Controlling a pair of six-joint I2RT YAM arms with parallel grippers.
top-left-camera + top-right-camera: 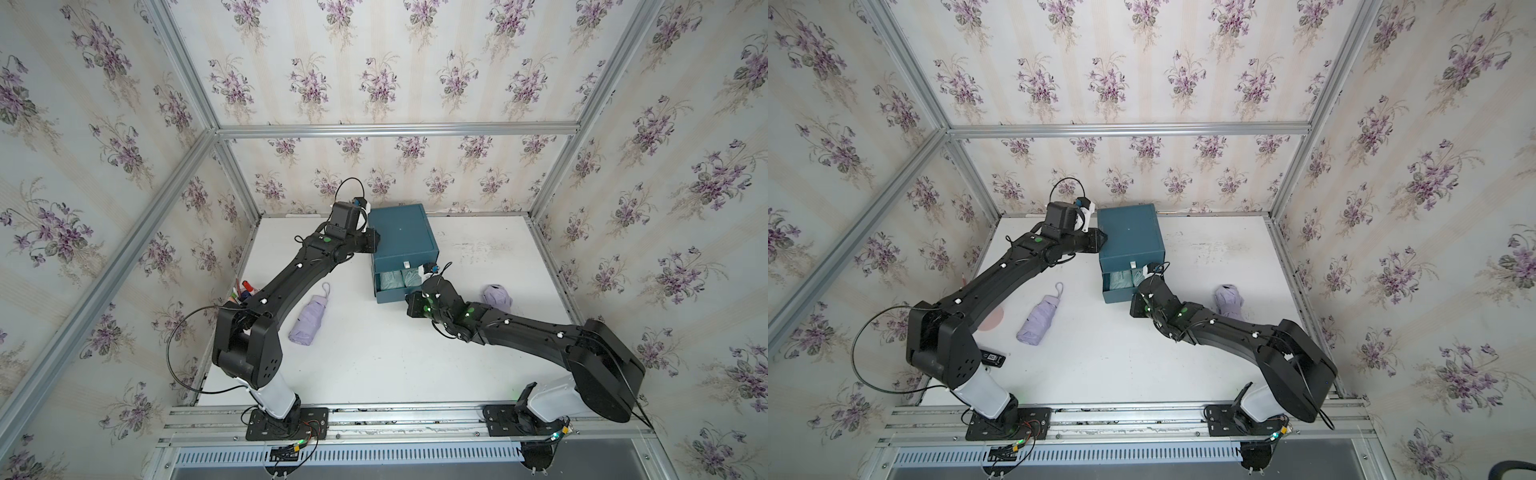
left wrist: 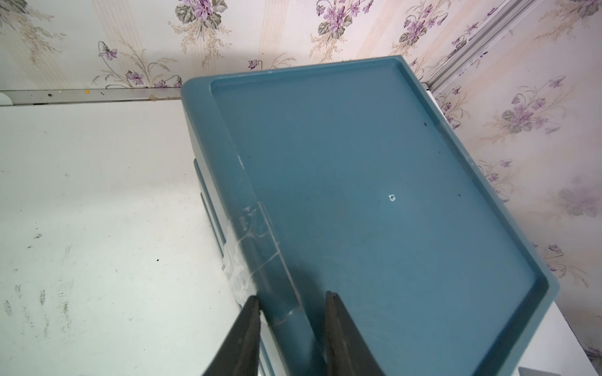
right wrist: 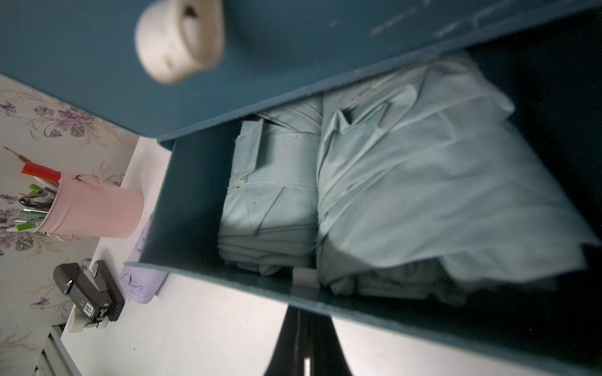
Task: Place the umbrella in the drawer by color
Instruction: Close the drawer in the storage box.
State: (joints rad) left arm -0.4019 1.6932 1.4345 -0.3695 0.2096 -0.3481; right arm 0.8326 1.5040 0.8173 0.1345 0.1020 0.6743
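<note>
Teal drawer filled; lilac umbrellas outstanding.
Two pale-teal umbrellas lie in the open lower drawer at the far edge of the desk. One lilac umbrella lies toward the left edge, a second lilac umbrella near the right. The right jaws are closed at the drawer's white handle, grip uncertain. The left jaws stand part open astride the rim of the cabinet. Next, likely: a square push shut.

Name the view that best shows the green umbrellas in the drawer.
The right wrist view: both green umbrellas lie close up, side by side. Both top views show small slivers; the left wrist view shows none.
</note>
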